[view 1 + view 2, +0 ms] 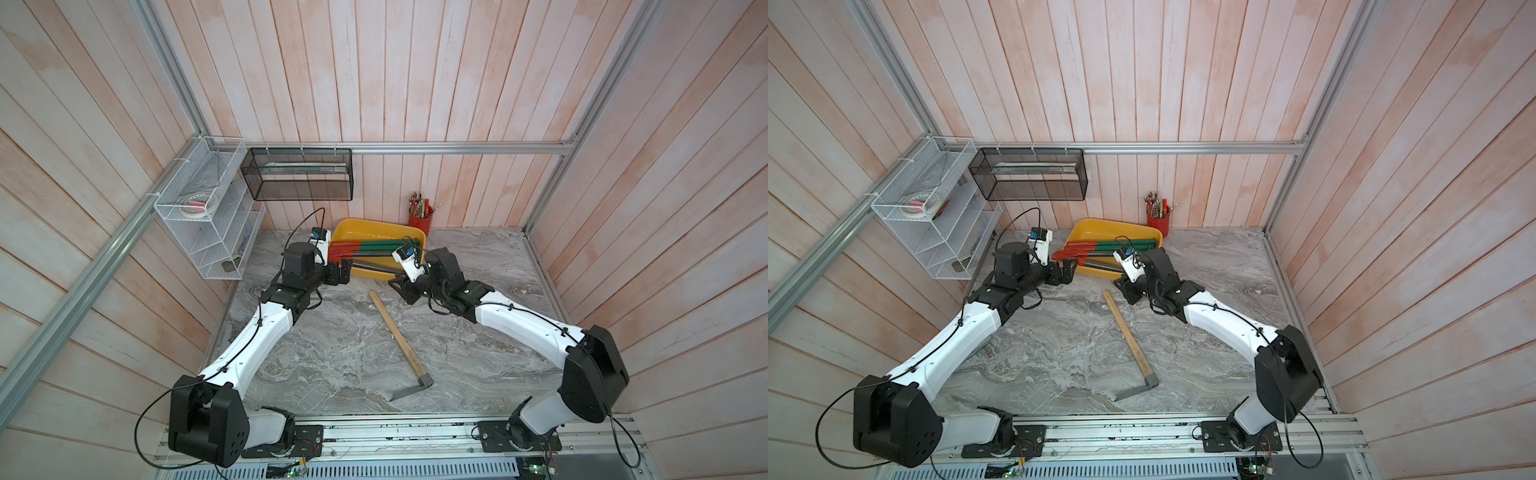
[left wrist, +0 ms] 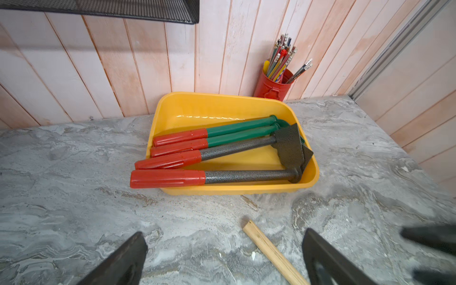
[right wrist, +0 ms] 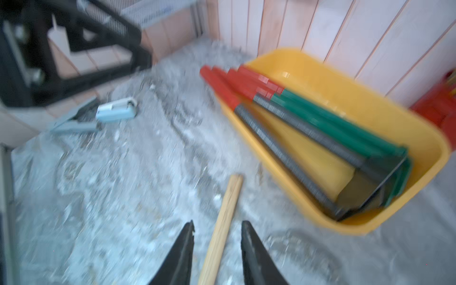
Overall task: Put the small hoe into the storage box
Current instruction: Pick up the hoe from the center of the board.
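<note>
grey table (image 1: 332,353); yellow storage box (image 1: 365,228) at the back. small hoe (image 1: 397,336) lies flat on table, outside box. reach step: right gripper (image 3: 217,223) fingers parted well above its handle tip, not pinching; next: move on toward the hoe's head end. left gripper (image 2: 223,233) spread wide, empty.

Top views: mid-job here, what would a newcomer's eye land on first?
The yellow storage box at the back of the table, holding four red-gripped garden implements whose grips poke over its rim. Then the wooden-handled small hoe lying alone in the middle, outside the box, with the right tool open, its jaws well above the handle end nearest the box.
</note>
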Controlling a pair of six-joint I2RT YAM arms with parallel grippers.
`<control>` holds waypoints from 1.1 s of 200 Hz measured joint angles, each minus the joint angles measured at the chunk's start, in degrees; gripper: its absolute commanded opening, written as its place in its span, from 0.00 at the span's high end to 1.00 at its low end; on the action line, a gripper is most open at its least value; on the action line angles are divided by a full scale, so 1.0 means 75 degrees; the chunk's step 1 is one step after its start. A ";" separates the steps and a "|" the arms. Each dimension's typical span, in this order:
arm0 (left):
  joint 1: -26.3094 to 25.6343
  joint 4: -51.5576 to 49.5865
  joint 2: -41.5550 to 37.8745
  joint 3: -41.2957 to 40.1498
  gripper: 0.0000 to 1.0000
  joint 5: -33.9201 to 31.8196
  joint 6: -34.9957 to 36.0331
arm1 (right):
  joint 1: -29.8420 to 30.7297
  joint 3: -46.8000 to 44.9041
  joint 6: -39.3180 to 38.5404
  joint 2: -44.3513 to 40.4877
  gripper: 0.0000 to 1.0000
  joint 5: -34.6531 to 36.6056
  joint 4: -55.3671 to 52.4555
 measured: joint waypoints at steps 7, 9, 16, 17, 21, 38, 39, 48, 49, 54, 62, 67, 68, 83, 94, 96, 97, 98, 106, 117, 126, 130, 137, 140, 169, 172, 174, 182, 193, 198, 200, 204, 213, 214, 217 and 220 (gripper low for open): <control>-0.0035 0.0105 0.0009 -0.0044 0.00 -0.0085 -0.0003 | 0.0085 -0.0137 0.0146 -0.0131 0.68 0.0012 -0.0431; -0.0050 0.0134 0.0009 -0.0055 0.00 -0.0105 -0.0003 | 0.0111 -0.0181 0.0221 -0.0178 0.68 0.0017 -0.0580; -0.0099 0.0221 0.0009 -0.0093 0.00 -0.0178 -0.0003 | 0.0207 -0.0321 0.0437 -0.0326 0.68 0.0076 -0.0988; -0.0108 0.0230 0.0009 -0.0096 0.00 -0.0192 -0.0006 | 0.0233 -0.0347 0.0501 -0.0361 0.68 0.0105 -0.1058; -0.0140 0.0303 0.0009 -0.0117 0.00 -0.0230 -0.0006 | 0.0306 -0.0425 0.0653 -0.0463 0.68 0.0146 -0.1326; -0.0312 0.0536 0.0070 -0.0137 0.00 -0.0437 0.0003 | 0.0685 -0.0510 0.1521 -0.0848 0.69 0.0207 -0.2422; -0.0323 0.0557 0.0076 -0.0137 0.00 -0.0452 0.0006 | 0.0720 -0.0510 0.1600 -0.0877 0.69 0.0213 -0.2509; -0.0428 0.0676 0.0143 -0.0137 0.00 -0.0565 0.0009 | 0.0965 -0.0469 0.2130 -0.1055 0.69 0.0280 -0.3016; -0.0437 0.0682 0.0152 -0.0137 0.00 -0.0580 0.0012 | 0.0988 -0.0463 0.2189 -0.1067 0.69 0.0274 -0.3072; -0.0493 0.0723 0.0198 -0.0137 0.00 -0.0647 0.0015 | 0.1142 -0.0408 0.2556 -0.1145 0.69 0.0321 -0.3395; -0.0583 0.0764 0.0291 -0.0134 0.00 -0.0761 0.0026 | 0.1373 -0.0321 0.3112 -0.1224 0.70 0.0338 -0.3789; -0.0638 0.0766 0.0356 -0.0131 0.00 -0.0828 0.0035 | 0.1550 -0.0248 0.3477 -0.1256 0.70 0.0361 -0.4051; -0.0650 0.0766 0.0376 -0.0131 0.00 -0.0851 0.0041 | 0.1591 -0.0230 0.3587 -0.1265 0.70 0.0356 -0.4112; -0.0764 0.0764 0.0568 -0.0128 0.00 -0.1040 0.0131 | 0.2130 -0.0082 0.4756 -0.1355 0.69 0.0379 -0.4602; -0.0790 0.0764 0.0688 -0.0128 0.00 -0.1154 0.0181 | 0.2518 -0.0073 0.5543 -0.1451 0.68 0.0388 -0.4829; -0.0790 0.0764 0.0702 -0.0128 0.00 -0.1174 0.0184 | 0.2565 -0.0076 0.5654 -0.1466 0.68 0.0388 -0.4861; -0.0790 0.0764 0.0705 -0.0128 0.00 -0.1177 0.0184 | 0.2614 -0.0082 0.5791 -0.1480 0.68 0.0388 -0.4878; -0.0790 0.0764 0.0711 -0.0128 0.00 -0.1183 0.0187 | 0.2640 -0.0085 0.5861 -0.1486 0.68 0.0382 -0.4884; -0.0790 0.0772 0.0755 -0.0128 0.00 -0.1241 0.0210 | 0.2868 -0.0143 0.6438 -0.1571 0.67 0.0396 -0.4928; -0.0787 0.0831 0.0772 -0.0128 0.00 -0.1297 0.0213 | 0.3112 -0.0306 0.7184 -0.1687 0.67 0.0440 -0.4913; -0.0784 0.0903 0.0772 -0.0128 0.00 -0.1323 0.0216 | 0.3290 -0.0490 0.7793 -0.1760 0.67 0.0487 -0.4864; -0.0781 0.0938 0.0772 -0.0128 0.00 -0.1326 0.0219 | 0.3369 -0.0586 0.8052 -0.1775 0.66 0.0527 -0.4843; -0.0781 0.0973 0.0772 -0.0128 0.00 -0.1329 0.0230 | 0.3491 -0.0758 0.8457 -0.1789 0.65 0.0577 -0.4756; -0.0781 0.0979 0.0778 -0.0128 0.00 -0.1326 0.0239 | 0.3538 -0.0833 0.8623 -0.1789 0.65 0.0592 -0.4704; -0.0676 0.1055 0.0822 -0.0128 0.00 -0.1195 0.0178 | 0.3940 -0.1311 0.9900 -0.1457 0.65 0.0714 -0.4269; -0.0647 0.1070 0.0825 -0.0128 0.00 -0.1154 0.0166 | 0.3966 -0.1326 0.9978 -0.1387 0.65 0.0702 -0.4220; -0.0627 0.1075 0.0825 -0.0128 0.00 -0.1128 0.0146 | 0.3978 -0.1335 1.0034 -0.1343 0.65 0.0702 -0.4182; -0.0539 0.1125 0.0825 -0.0128 0.00 -0.1052 0.0082 | 0.4019 -0.1355 1.0223 -0.1113 0.65 0.0691 -0.4022; -0.0434 0.1212 0.0825 -0.0128 0.00 -0.0944 0.0012 | 0.4045 -0.1364 1.0413 -0.0828 0.65 0.0688 -0.3853; -0.0399 0.1250 0.0825 -0.0131 0.00 -0.0918 -0.0009 | 0.4045 -0.1367 1.0474 -0.0723 0.65 0.0691 -0.3791; -0.0388 0.1268 0.0825 -0.0134 0.00 -0.0906 -0.0017 | 0.4042 -0.1370 1.0506 -0.0688 0.65 0.0688 -0.3771; -0.0367 0.1291 0.0825 -0.0134 0.00 -0.0886 -0.0020 | 0.4042 -0.1378 1.0541 -0.0629 0.65 0.0691 -0.3733; -0.0356 0.1338 0.0819 -0.0143 0.00 -0.0857 -0.0023 | 0.4033 -0.1422 1.0643 -0.0548 0.64 0.0688 -0.3646; -0.0356 0.1341 0.0819 -0.0146 0.00 -0.0854 -0.0023 | 0.4033 -0.1431 1.0655 -0.0539 0.64 0.0688 -0.3628; -0.0358 0.1349 0.0816 -0.0149 0.00 -0.0839 -0.0023 | 0.4030 -0.1454 1.0690 -0.0533 0.64 0.0688 -0.3605; -0.0358 0.1352 0.0810 -0.0154 0.00 -0.0828 -0.0023 | 0.4025 -0.1475 1.0713 -0.0527 0.64 0.0688 -0.3582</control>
